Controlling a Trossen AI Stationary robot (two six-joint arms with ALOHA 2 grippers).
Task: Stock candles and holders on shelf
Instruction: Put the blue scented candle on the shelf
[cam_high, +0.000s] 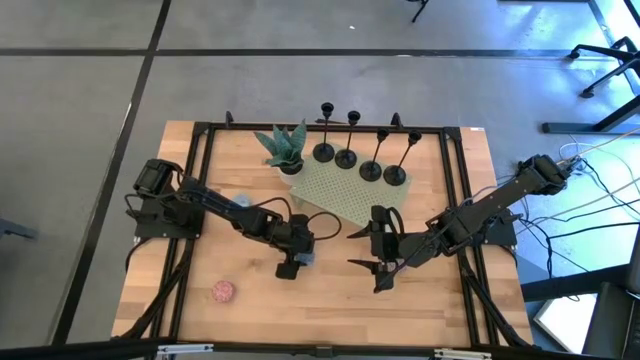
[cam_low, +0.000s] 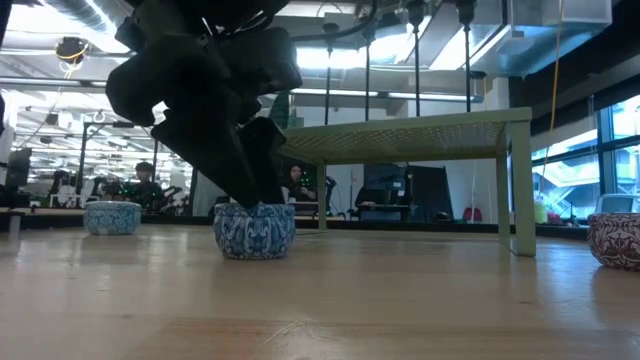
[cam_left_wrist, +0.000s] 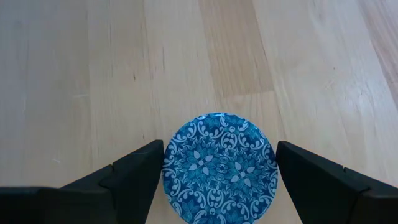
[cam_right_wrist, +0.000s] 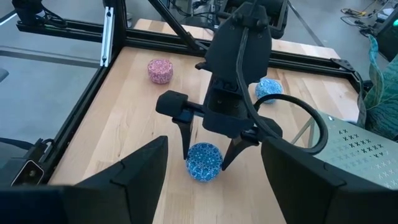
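Candle: blue patterned puck (cam_left_wrist: 219, 168) on the table (cam_left_wrist: 93, 74), short of the shelf (cam_high: 350, 190).
Left pincer (cam_right_wrist: 208, 158): spread, fingers either side of the puck, not clearly gripping.
Advice: centre on the puck, close evenly, lift straight.
Right pincer (cam_high: 380, 262): spread, empty, nearby.
Surfaces: glossy round puck; pale wood; perforated green metal; black holders (cam_high: 347, 158) on the shelf.
Others: pink candle (cam_high: 222, 291) well apart.

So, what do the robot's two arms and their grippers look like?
Both arms are dark, nearly black, built of jointed segments. The left gripper has a blocky black body, two thin tapering fingers and a black cable looping beside it. The right gripper looks the same in the high view; its own fingers are broad, matte black wedges. No markings show.
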